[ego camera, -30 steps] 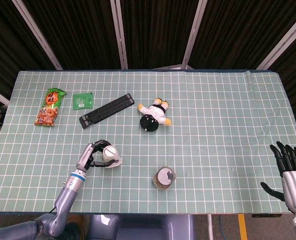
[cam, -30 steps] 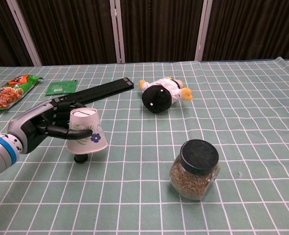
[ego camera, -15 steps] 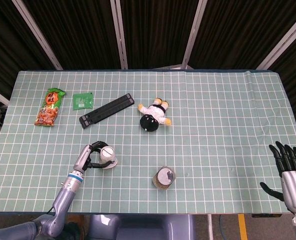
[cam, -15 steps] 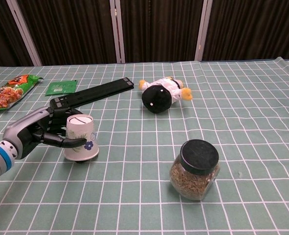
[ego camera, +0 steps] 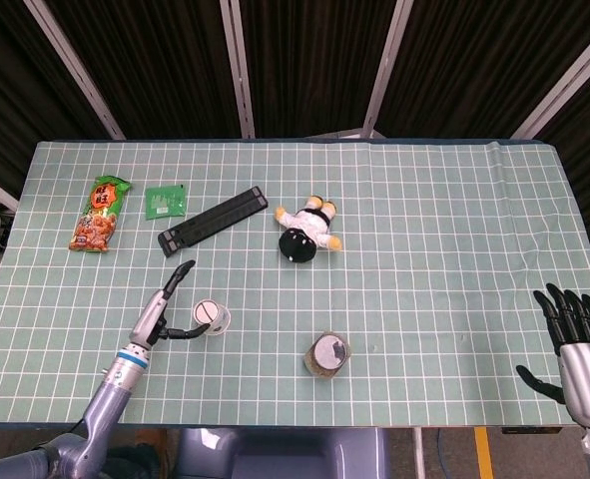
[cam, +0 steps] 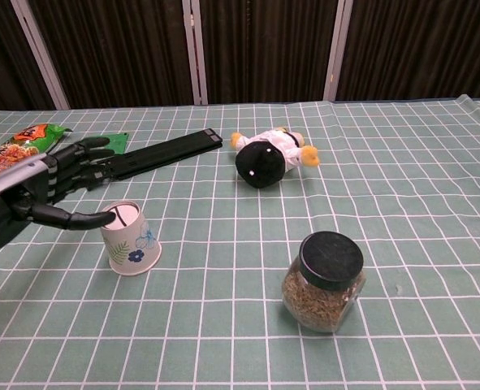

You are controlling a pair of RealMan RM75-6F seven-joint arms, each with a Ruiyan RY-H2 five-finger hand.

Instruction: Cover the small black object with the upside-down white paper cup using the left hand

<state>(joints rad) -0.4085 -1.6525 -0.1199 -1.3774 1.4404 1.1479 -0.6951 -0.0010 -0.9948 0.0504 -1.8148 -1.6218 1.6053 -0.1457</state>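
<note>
Lower left of the frame, the left hand (cam: 28, 191) is spread wide and holding nothing, thumb tip just touching the paper cup (cam: 129, 249), which sits upside down on the table (ego camera: 424, 230). The black object is visible. Far lower right, the right hand (ego camera: 578, 344) hangs with fingers apart, empty.

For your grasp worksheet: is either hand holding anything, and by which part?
Nothing is held. The left hand is open beside the paper cup; the right hand is open.

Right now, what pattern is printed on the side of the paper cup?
Blue flowers with green leaves on the white paper cup, clearest in the chest view.
</note>
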